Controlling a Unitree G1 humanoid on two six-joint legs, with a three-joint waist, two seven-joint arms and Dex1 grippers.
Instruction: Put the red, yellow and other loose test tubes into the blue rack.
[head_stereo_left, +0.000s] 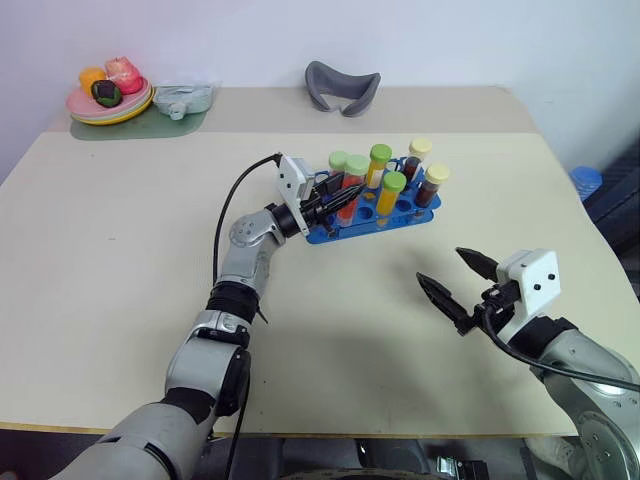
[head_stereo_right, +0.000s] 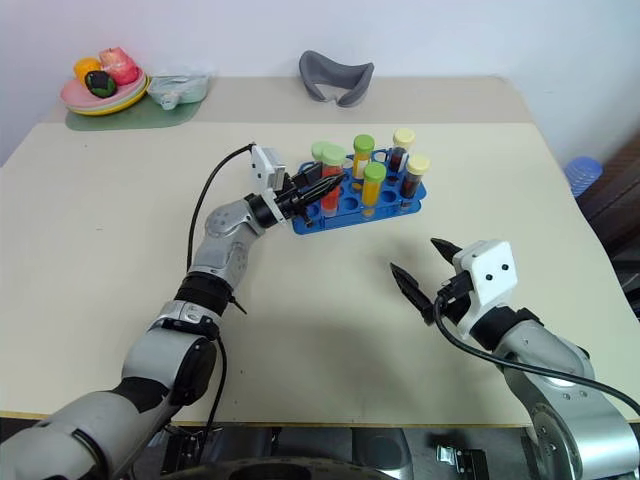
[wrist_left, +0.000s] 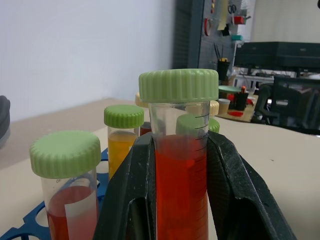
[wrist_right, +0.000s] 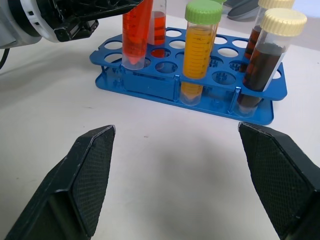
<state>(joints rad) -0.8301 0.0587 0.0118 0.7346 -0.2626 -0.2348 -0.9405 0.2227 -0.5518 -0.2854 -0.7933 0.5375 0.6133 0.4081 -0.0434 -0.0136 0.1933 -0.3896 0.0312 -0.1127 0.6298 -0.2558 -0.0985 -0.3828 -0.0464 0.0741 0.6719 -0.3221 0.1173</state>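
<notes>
Beige desk against pale wall; grey curved object and plate of toy food at far edge. One blue rack, six capped tubes in or over it. Left gripper clenched on red-orange tube, its base in a rack hole. Right gripper released wide, empty, hovering near rack.

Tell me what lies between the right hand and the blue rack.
Nothing: bare tabletop runs from the open right hand up to the blue rack, as the right wrist view shows. The head views agree.
</notes>
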